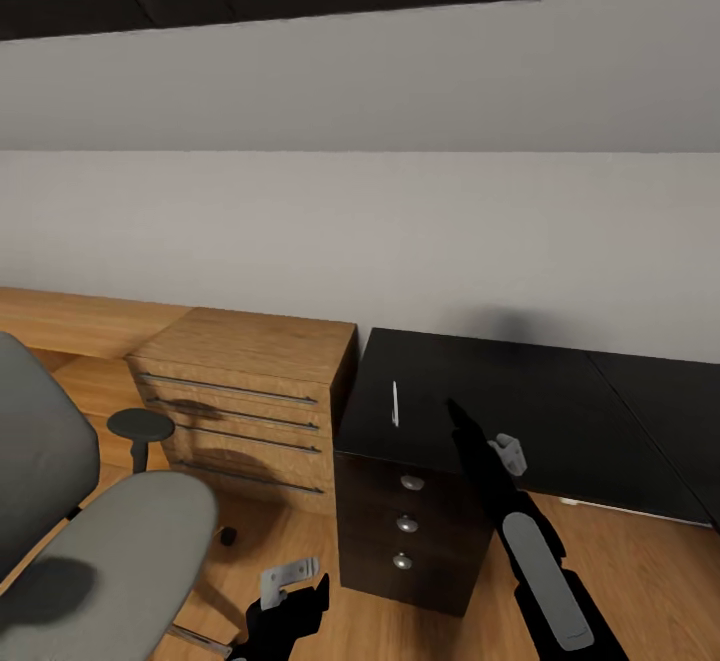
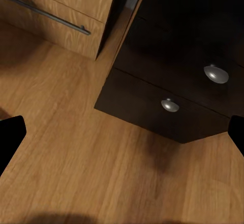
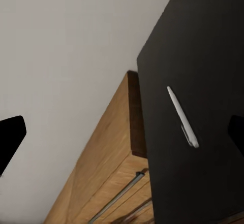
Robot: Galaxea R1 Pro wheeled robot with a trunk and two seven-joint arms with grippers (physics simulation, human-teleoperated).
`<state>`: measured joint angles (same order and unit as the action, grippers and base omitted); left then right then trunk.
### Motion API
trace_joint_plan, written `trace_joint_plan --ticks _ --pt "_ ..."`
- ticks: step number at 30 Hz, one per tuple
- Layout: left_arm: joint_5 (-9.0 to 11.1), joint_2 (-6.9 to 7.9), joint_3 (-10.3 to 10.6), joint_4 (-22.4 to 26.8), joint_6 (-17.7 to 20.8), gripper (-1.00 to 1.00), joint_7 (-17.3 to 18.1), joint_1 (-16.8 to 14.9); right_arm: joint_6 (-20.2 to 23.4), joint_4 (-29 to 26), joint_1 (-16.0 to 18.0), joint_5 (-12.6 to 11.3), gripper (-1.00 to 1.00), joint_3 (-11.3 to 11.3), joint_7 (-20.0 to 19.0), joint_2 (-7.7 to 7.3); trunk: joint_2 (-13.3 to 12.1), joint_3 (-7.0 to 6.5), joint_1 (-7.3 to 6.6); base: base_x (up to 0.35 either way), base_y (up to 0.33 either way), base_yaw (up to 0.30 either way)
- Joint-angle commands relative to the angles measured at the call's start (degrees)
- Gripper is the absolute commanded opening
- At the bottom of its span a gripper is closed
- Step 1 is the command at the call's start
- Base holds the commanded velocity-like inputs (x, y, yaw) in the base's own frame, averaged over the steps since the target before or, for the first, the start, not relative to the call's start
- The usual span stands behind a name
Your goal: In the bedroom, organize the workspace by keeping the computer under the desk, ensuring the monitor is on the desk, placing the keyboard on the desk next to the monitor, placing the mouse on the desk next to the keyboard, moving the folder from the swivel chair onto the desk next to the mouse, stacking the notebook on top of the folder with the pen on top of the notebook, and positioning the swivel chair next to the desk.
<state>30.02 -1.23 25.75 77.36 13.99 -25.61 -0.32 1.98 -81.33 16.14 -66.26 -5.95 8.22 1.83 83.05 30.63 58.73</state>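
Note:
A thin white pen [image 1: 395,403] lies on the glossy black desk [image 1: 560,421], near its left end above the black three-drawer unit [image 1: 405,531]. My right gripper [image 1: 462,426] hovers over the desk just right of the pen. In the right wrist view the pen [image 3: 182,117] lies on the desk top [image 3: 213,56], and my right gripper [image 3: 122,135] is open with nothing between its fingers. The grey swivel chair [image 1: 100,531] stands at the lower left. My left gripper [image 1: 300,596] hangs low over the floor, open [image 2: 123,135], facing the drawer unit [image 2: 173,76].
A light wooden drawer chest [image 1: 250,391] stands against the desk's left side, with a wooden desk-like surface running along the white wall to its left. The chair's black armrest [image 1: 140,426] is in front of the chest. Wooden floor [image 2: 76,153] lies between chair and drawer unit.

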Motion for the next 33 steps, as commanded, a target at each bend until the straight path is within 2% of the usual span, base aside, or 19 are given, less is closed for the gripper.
trace_joint_plan --ticks 1,12,13,15,17,22,24,25,28,29,30,31,33 --pt "0.3 0.02 0.1 0.1 0.2 1.0 -0.4 0.0 0.1 -0.3 0.0 -0.3 1.0 0.1 0.2 -0.02 0.0 0.06 0.0 0.0 0.0 0.002" --pt "0.4 0.05 0.1 0.1 0.2 1.0 -0.4 0.0 0.0 -0.2 0.0 -0.2 1.0 0.1 0.3 0.06 0.0 0.06 0.0 0.0 0.0 0.0" --pt "0.4 0.04 0.1 0.1 0.2 1.0 -0.4 0.0 0.0 -0.1 0.0 -0.4 1.0 2.9 0.3 0.0 0.0 0.06 0.0 0.0 0.0 0.0" --pt "0.3 0.06 0.1 0.1 0.2 1.0 -0.4 0.0 0.1 0.1 0.0 -0.5 1.0 4.3 0.3 0.04 0.0 0.06 0.0 0.0 0.0 0.0" --pt "0.2 0.08 0.1 0.1 0.2 1.0 -0.4 0.0 0.0 2.2 0.0 -0.2 1.0 7.6 0.2 -0.03 0.0 0.06 0.0 0.0 0.0 0.0" --pt "0.1 0.09 0.1 0.1 0.2 1.0 -0.4 0.0 -0.1 4.3 0.1 2.4 1.0 7.6 0.4 0.07 0.0 0.06 0.0 0.0 0.0 0.0" --pt "0.1 0.09 0.1 0.1 0.2 1.0 -0.5 0.0 -0.1 4.9 0.2 4.7 1.0 7.1 0.6 0.15 0.0 0.06 0.0 0.0 0.0 0.0" --pt "0.1 0.09 0.1 0.1 0.2 1.0 -0.5 0.0 -0.1 5.2 0.3 7.9 1.0 6.5 0.8 0.16 0.0 0.06 0.0 0.0 0.0 0.0" --pt "0.1 0.09 0.1 0.2 0.2 1.0 -0.5 0.0 0.1 5.5 0.3 13.7 1.0 5.8 1.8 0.17 0.0 0.06 0.0 0.0 0.0 0.0" --pt "0.1 0.09 0.1 0.2 0.2 1.0 -0.5 0.0 0.2 5.6 0.3 17.8 1.0 5.4 2.9 0.2 0.0 0.06 0.0 0.0 0.0 0.0" --pt "0.1 0.09 0.1 0.2 0.2 1.0 -0.5 0.0 0.3 5.7 0.4 19.8 1.0 5.3 3.5 0.21 0.0 0.06 0.0 0.0 0.0 0.0" --pt "0.1 0.09 0.1 0.2 0.2 1.0 -0.5 0.0 0.9 5.8 0.4 26.9 1.0 4.5 6.0 0.33 0.0 0.06 0.0 0.0 0.0 0.0" --pt "0.1 0.09 0.1 0.2 0.2 1.0 -0.5 0.0 2.0 5.7 0.4 30.3 1.0 3.7 7.5 0.39 0.0 0.06 0.0 0.0 0.0 0.0"
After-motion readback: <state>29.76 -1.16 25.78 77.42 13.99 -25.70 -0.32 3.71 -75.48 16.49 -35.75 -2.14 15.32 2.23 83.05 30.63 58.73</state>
